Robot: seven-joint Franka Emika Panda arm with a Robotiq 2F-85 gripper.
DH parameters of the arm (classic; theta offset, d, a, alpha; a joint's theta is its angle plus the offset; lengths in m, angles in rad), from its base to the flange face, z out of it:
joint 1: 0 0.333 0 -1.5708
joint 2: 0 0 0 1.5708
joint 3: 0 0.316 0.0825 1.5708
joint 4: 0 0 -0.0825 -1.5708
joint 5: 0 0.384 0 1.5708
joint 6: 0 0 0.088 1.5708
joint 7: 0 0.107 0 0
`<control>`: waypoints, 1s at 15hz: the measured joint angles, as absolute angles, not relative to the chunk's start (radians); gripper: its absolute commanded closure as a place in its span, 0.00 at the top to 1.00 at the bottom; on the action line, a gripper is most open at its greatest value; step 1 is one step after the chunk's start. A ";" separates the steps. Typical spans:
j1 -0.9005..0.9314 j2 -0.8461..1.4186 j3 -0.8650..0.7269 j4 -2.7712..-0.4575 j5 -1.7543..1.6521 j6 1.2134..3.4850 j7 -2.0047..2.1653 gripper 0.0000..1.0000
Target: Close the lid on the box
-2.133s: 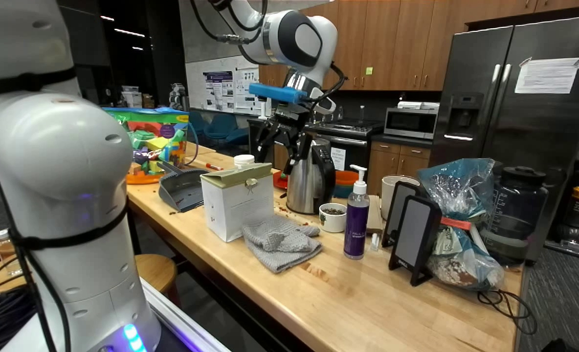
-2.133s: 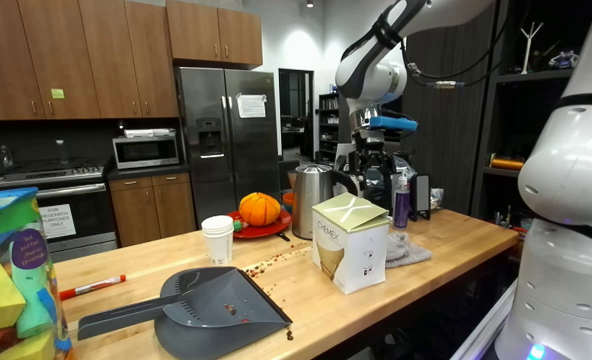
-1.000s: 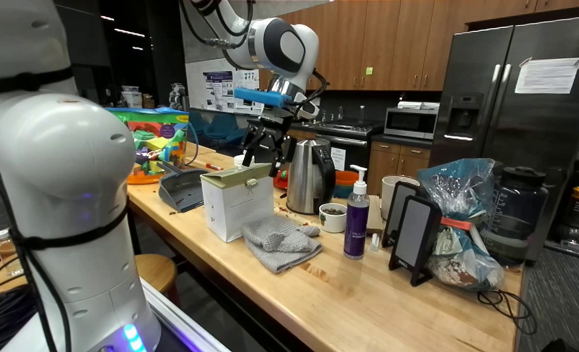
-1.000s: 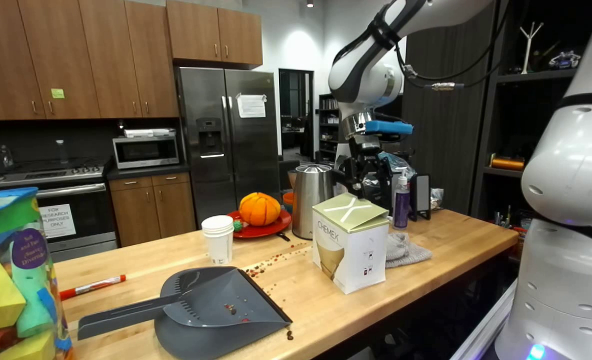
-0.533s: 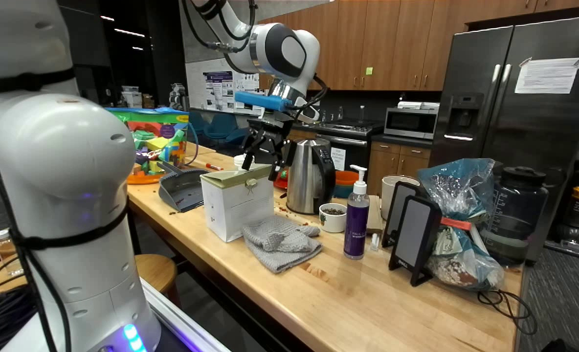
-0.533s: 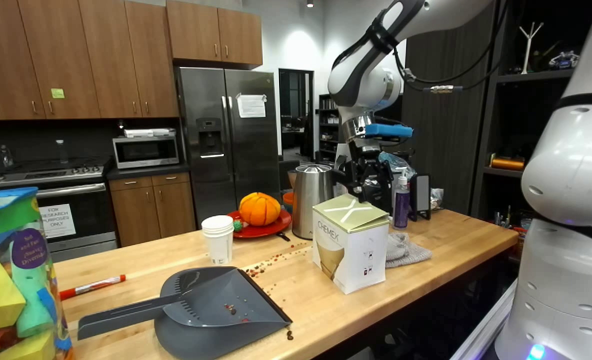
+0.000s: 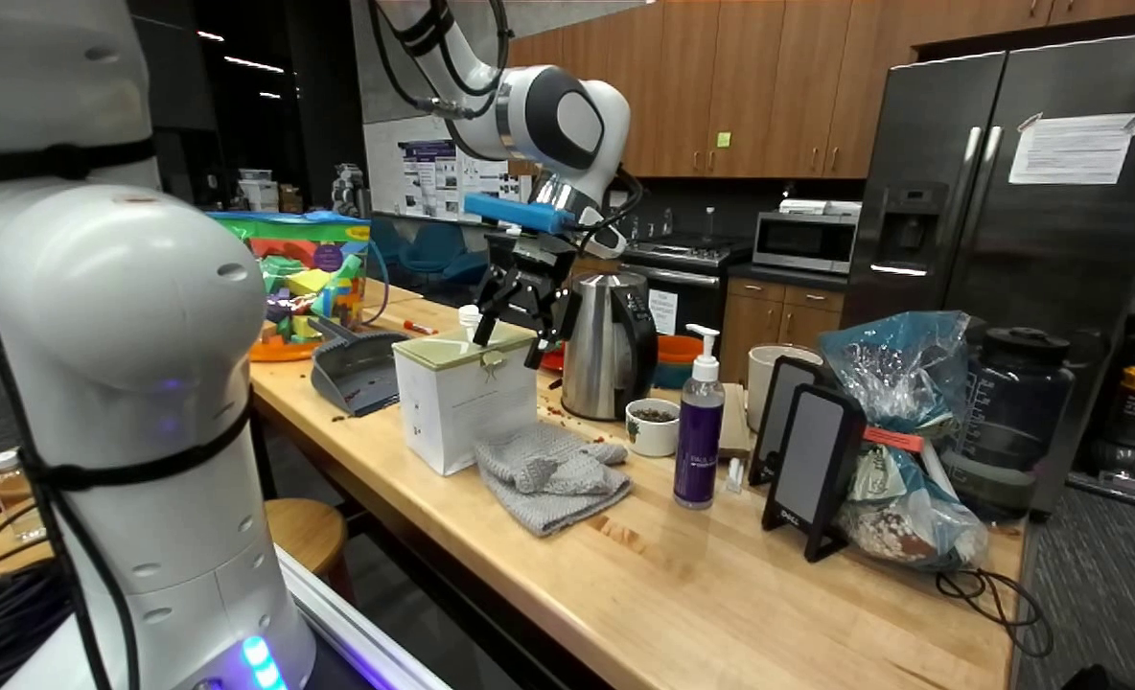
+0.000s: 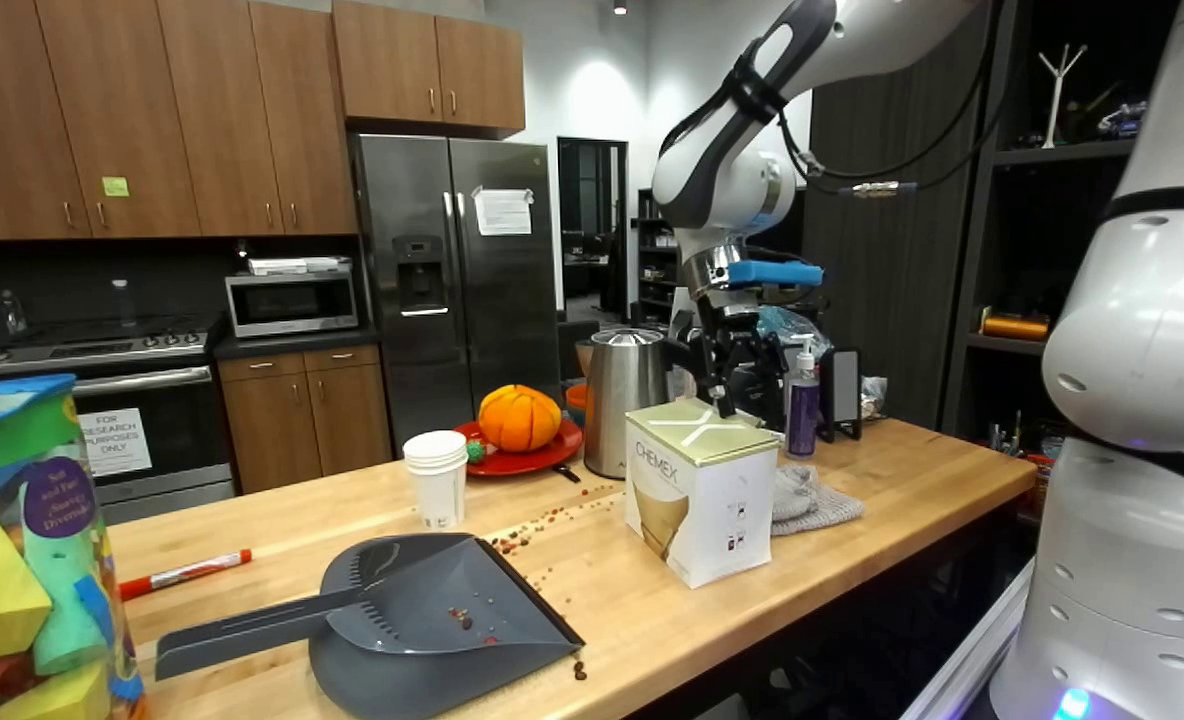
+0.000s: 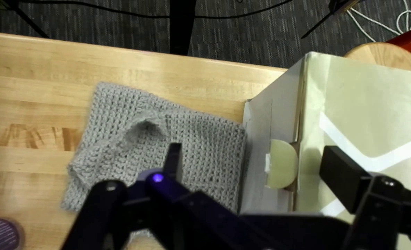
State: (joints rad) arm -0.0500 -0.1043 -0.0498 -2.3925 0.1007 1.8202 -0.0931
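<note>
The white box (image 7: 467,412) stands upright on the counter and shows in both exterior views (image 8: 707,520). Its pale olive lid (image 8: 687,425) with a white X lies nearly flat over the top. In the wrist view the lid (image 9: 375,93) reaches the front edge, with a narrow dark slit along it. A half-round olive tab (image 9: 282,165) sits on the front wall. My gripper (image 7: 508,347) is open and empty above that front edge. In the wrist view the gripper (image 9: 258,166) has one finger over the lid, seemingly touching it, and the other outside, over the cloth.
A grey knitted cloth (image 7: 553,474) lies against the box's front. A steel kettle (image 7: 594,355) stands close behind the gripper. A dustpan (image 8: 432,620), paper cups (image 8: 435,480), a small bowl (image 7: 652,426) and a purple pump bottle (image 7: 699,431) stand around.
My gripper has moved over the box from the kettle side and then down. The lid's front edge has sunk from slightly raised to nearly flat. The box has not moved.
</note>
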 measured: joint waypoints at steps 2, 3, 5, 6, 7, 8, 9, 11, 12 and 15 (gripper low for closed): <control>-0.050 -0.099 -0.050 -2.390 0.101 1.820 -0.093 1.00; -0.050 -0.097 -0.050 -2.389 0.101 1.820 -0.093 1.00; -0.050 -0.095 -0.050 -2.387 0.101 1.820 -0.093 1.00; -0.050 -0.094 -0.050 -2.387 0.101 1.820 -0.093 1.00; -0.050 -0.094 -0.050 -2.387 0.101 1.819 -0.093 1.00; -0.050 -0.094 -0.050 -2.387 0.101 1.819 -0.093 1.00; -0.050 -0.094 -0.050 -2.386 0.101 1.819 -0.093 1.00; -0.050 -0.094 -0.050 -2.385 0.101 1.819 -0.093 1.00; -0.050 -0.095 -0.050 -2.384 0.101 1.819 -0.093 1.00; -0.050 -0.099 -0.050 -2.381 0.101 1.820 -0.092 1.00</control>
